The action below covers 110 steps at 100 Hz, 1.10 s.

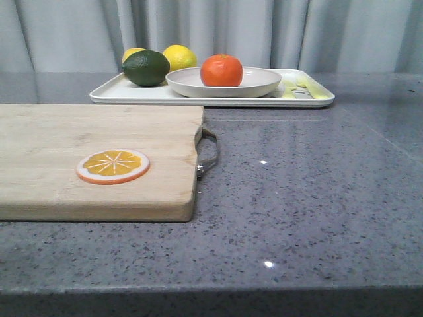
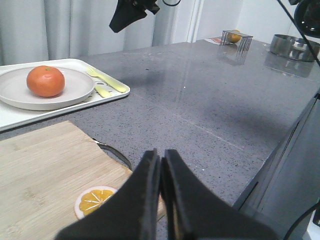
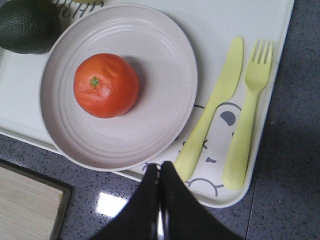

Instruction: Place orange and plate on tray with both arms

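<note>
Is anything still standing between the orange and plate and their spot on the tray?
Nothing visible does. The orange already sits on the plate, and the plate rests on the tray, its edge overhanging the tray's rim. The right pincer, shut, hangs over that rim and touches neither.

Orange (image 1: 221, 70) sits upright in beige plate (image 1: 258, 86), plate on white tray (image 1: 106, 94).

orange (image 3: 106, 85) on plate (image 3: 150, 125) — on tray (image 3: 215, 30)
</note>
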Available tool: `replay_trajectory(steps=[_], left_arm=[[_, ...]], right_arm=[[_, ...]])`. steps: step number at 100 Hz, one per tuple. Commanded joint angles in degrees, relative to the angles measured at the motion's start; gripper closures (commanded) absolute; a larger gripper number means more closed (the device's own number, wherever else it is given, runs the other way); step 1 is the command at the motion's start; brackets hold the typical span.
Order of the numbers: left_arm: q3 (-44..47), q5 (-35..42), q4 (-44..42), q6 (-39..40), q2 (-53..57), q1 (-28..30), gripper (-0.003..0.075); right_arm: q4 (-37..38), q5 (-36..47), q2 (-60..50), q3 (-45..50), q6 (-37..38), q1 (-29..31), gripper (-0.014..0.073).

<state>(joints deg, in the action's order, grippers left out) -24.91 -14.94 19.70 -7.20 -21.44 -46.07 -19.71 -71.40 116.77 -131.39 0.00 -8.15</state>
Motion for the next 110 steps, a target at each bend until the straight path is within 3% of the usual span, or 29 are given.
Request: replay_trajectory(steps=[1,18,40,85,110], left_arm=[[-1.6,4.5,0.7,0.2,-0.3,0.1,0.0741],[-1.6,4.5,0.7,0.2,-0.3,0.1,0.0740],[-1.6,4.5,0.7,0.2,-0.3,0.1,0.0740],[-1.6,4.5,0.7,0.2,-0.3,0.1,0.0740],[-1.6,4.5,0.7,0.2,-0.3,0.1,0.0741]], right_arm=[[-0.6,-0.8,-5.1,-1.8,-1.0,0.0,0.0661],[-0.6,-2.1,-8.6,0.2,-1.0,0.0,0.0661],[-0.4,1.6,-17.3,13.2,-3.4,0.0,0.0661],[-0.4,28.1,-44.4,52.3,-8.3,0.0,0.0661],[2.2,36.1,-56.8,69.5,-8.9,0.0,0.0661]])
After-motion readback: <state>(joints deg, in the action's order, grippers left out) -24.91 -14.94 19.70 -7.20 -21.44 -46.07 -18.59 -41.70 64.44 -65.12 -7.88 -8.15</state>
